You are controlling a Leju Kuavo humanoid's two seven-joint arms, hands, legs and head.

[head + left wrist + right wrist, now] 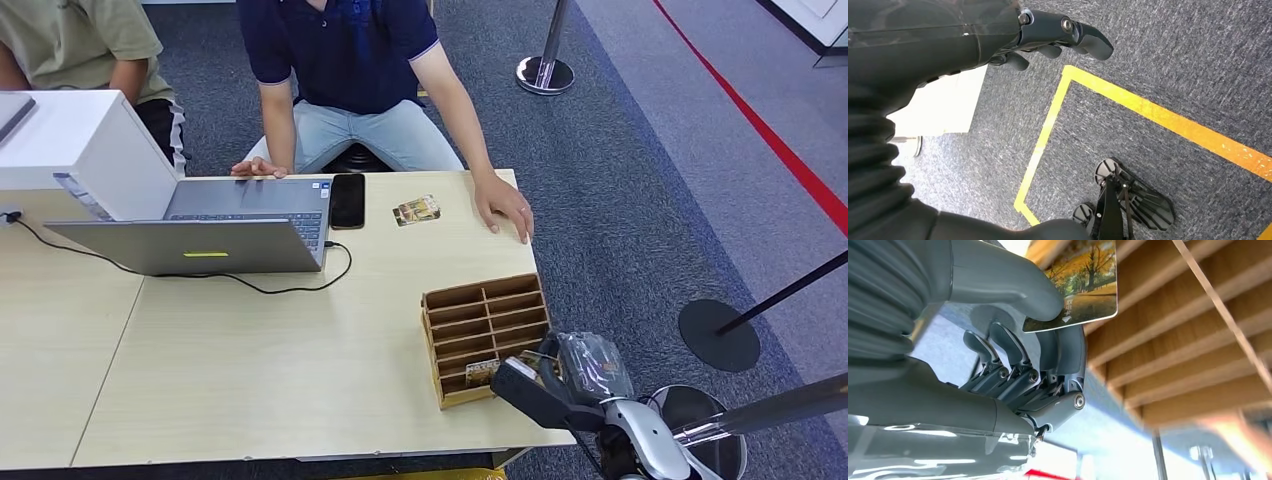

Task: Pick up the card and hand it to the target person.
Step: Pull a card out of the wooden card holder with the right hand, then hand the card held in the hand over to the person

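My right hand (563, 383) is at the near right end of the wooden card rack (485, 325), which stands by the table's right edge. In the right wrist view its thumb (1013, 285) presses a card (1090, 282) printed with autumn trees against the fingers, so the card is pinched. The card is moving beside the rack's slats (1193, 335). Another card (481, 372) stands in the rack's nearest slot. My left hand (1048, 37) hangs over the carpet, holding nothing. A person in a navy shirt (345, 50) sits across the table.
A loose card (417, 210), a black phone (347, 200) and an open laptop (215, 228) with its cable lie on the table's far half. The seated person's hand (505, 205) rests near the far right corner. A white box (70, 140) stands far left. Stanchion bases (718, 335) stand right.
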